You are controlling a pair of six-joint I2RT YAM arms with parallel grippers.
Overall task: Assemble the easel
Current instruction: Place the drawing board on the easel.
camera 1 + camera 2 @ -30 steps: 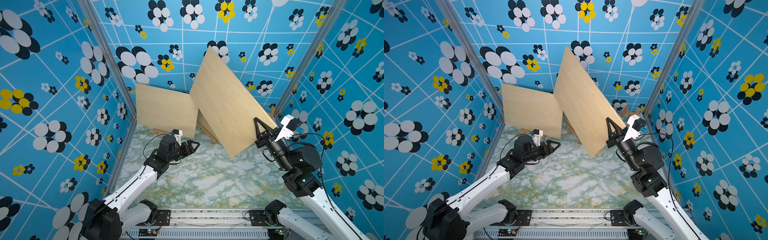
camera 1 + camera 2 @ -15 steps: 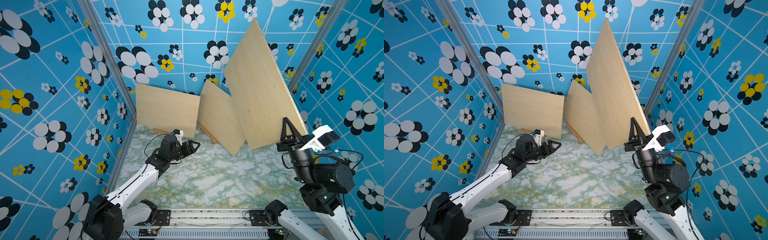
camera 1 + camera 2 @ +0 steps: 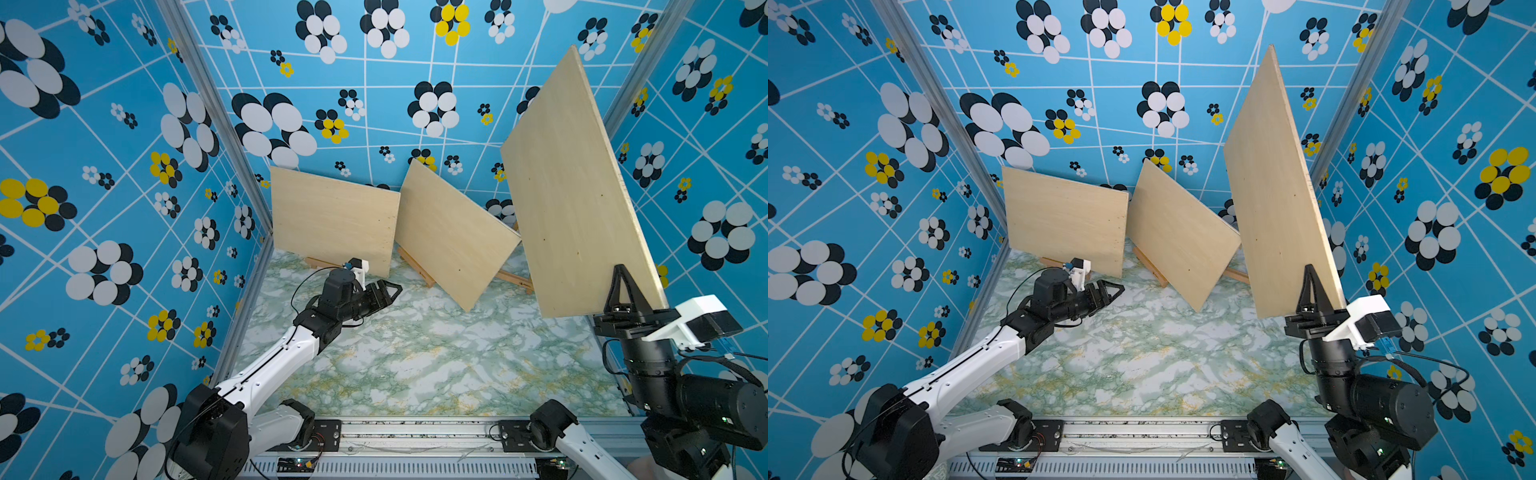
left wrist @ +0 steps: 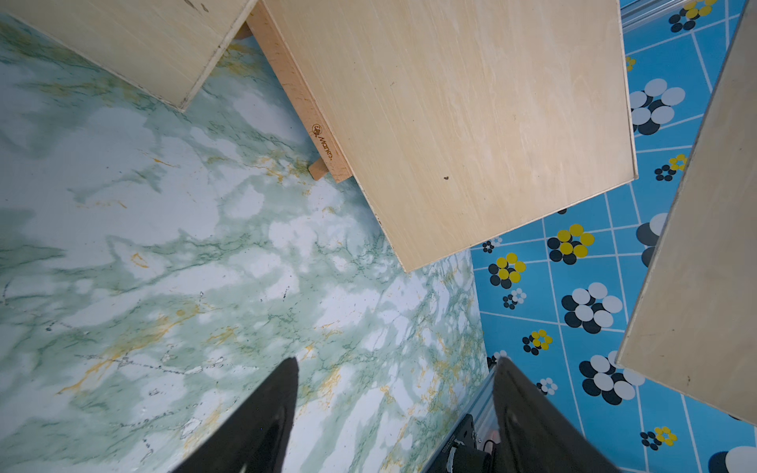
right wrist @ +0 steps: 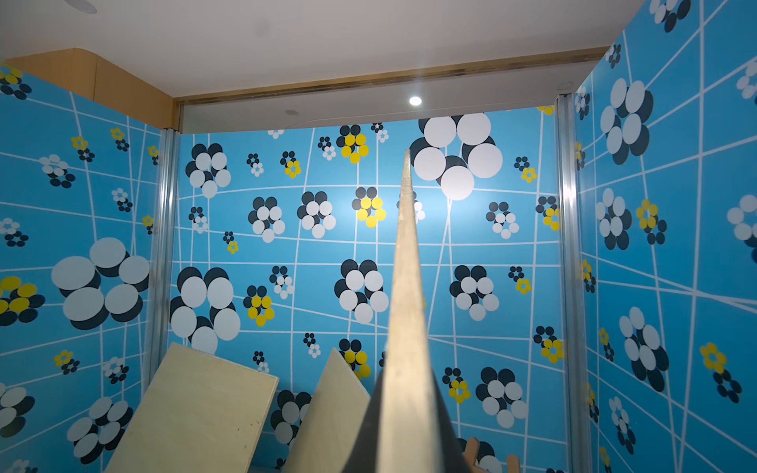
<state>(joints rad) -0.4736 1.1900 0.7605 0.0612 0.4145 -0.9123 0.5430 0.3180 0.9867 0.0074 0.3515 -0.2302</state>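
The held board [image 3: 577, 199] stands on end in the air. Its lower edge is clamped in the upward-pointing right gripper [image 3: 623, 274]. Only one black finger [image 3: 620, 291] shows on the near face; its partner is hidden behind the wood. The right wrist view shows this board edge-on as a thin strip running away from the camera, so neither face can be read there.

Past that gripper, toward the left arm's side, the middle board [image 3: 453, 237] leans askew on an easel [image 3: 415, 266]. Both top views show only the low ends of that easel sticking out. Only the left wrist view shows its rail [image 4: 323, 139] plainly, with a brand mark too small to read.

Farther along, the left board [image 3: 334, 218] leans by the back wall [image 3: 374, 104], and its easel foot [image 3: 318, 262] barely shows beneath it. Near that board's lower corner, but apart from it, the left gripper [image 3: 390, 289] hovers over the marble table [image 3: 415, 365] with its fingers spread and nothing between them.

Two wooden post tips [image 5: 473, 450] show beside the held board in the right wrist view alone. What they belong to cannot be made out.
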